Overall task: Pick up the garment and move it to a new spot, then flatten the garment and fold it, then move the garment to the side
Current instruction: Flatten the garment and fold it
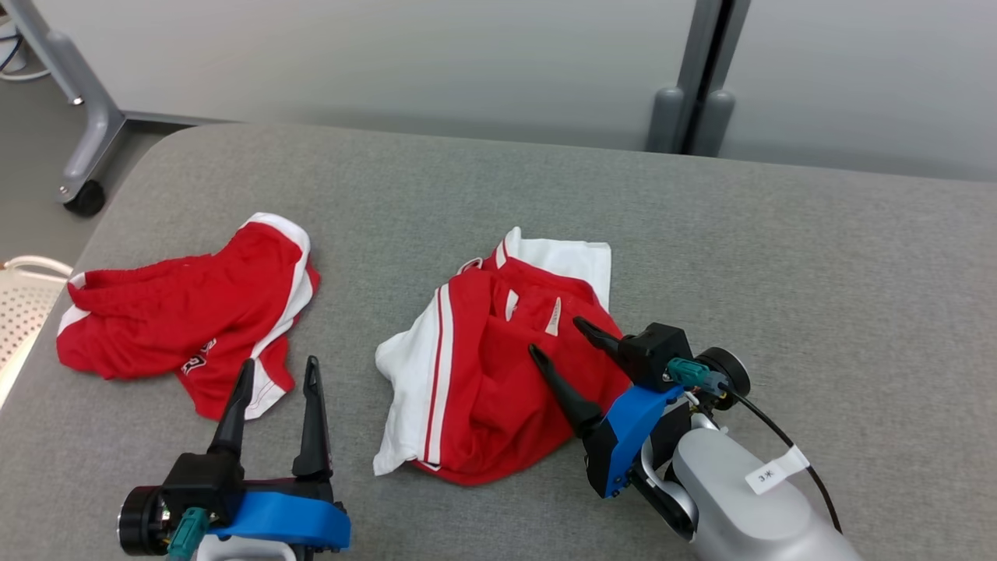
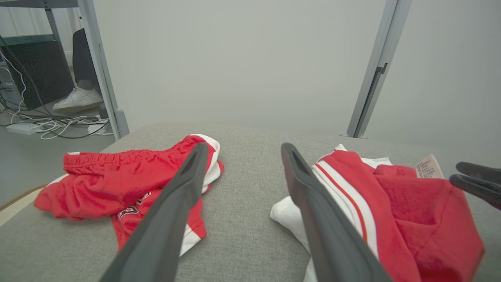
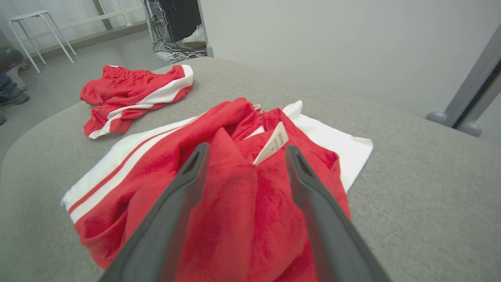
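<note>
We see the crumpled red-and-white striped garment [image 1: 475, 389] lying in the middle of the grey fabric-covered table [image 1: 545, 187], bunched into ridges with a white care label [image 3: 274, 147] sticking up from its folds. At 9 o'clock from it, well apart, lies a second heap, red mesh shorts with white trim [image 1: 179, 312], also rumpled.

The right gripper [image 1: 557, 336] reaches in from 4 o'clock. Its two dark fingers are spread wide over the garment's red part and straddle a raised fold in the right wrist view, with nothing pinched between them. The left gripper [image 1: 280, 364] sits at 7 o'clock, equally wide open and empty, its tips just beside the lower hem of the shorts.

We judge that the task is at its start. The garment is neither lifted, flattened nor folded, and we cannot tell whether this spot is its first or its new one. What remains, in our view, is the pinch and lift, the move, the spreading, the folding, and the final shift to the side.
</note>
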